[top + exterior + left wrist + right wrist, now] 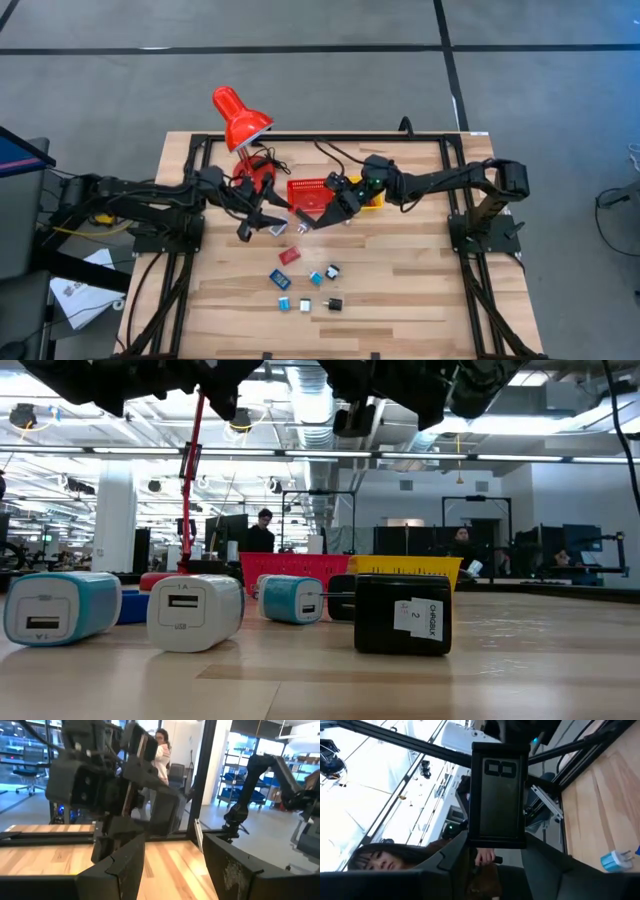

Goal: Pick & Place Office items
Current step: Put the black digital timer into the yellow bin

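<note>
While clamped on a black charger, right gripper (left gripper open) beside red basket.

Bright overhead light, blurred wrist views

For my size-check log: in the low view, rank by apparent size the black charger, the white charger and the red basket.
1. Black charger and white charger: about alike, both close to the camera, so unranked.
2. Red basket: looks smallest only because it sits farther back and is partly hidden.
</note>
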Tool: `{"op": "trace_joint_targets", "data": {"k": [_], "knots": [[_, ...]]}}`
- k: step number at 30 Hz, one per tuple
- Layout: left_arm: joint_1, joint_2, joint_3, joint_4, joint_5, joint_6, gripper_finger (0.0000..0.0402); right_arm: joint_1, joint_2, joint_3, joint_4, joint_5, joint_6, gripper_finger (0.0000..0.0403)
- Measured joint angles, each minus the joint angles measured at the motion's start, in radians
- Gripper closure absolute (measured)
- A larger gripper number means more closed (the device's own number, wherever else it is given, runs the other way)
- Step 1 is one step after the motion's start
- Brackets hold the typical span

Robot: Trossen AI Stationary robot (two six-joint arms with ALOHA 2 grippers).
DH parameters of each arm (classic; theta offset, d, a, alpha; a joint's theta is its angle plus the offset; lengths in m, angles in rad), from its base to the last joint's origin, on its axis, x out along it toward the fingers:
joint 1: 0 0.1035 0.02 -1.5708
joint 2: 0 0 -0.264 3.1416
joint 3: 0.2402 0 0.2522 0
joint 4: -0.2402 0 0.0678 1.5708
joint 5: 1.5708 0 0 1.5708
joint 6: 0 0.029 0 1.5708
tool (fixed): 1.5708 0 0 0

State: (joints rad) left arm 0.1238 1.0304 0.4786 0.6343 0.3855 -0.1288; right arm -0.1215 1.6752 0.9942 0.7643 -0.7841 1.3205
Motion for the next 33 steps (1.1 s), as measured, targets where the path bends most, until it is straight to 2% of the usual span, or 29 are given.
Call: {"op": "trace_joint_targets", "data": {"k": [9,16,20,27,33], "knots": [[0.000,0.060,0.000,0.107,-0.011,0.020,0.0206,0.003,0.000,0.019,-0.022,0.000,-0.001,0.0243],[0.000,0.060,0.000,0.121,-0.011,0.023,0.0206,0.003,0.000,0.019,-0.027,0.005,-0.003,0.0257],[0.000,0.085,0.001,0.171,-0.011,0.049,0.0206,0.002,0.000,0.019,-0.032,0.007,0.000,0.0246],[0.000,0.168,0.065,0.167,0.026,0.043,0.0206,0.001,0.000,0.019,-0.054,0.008,-0.003,0.0252],[0.000,0.170,0.071,0.164,0.037,0.037,0.0206,0.005,0.000,0.019,-0.054,0.007,-0.003,0.0253]]}}
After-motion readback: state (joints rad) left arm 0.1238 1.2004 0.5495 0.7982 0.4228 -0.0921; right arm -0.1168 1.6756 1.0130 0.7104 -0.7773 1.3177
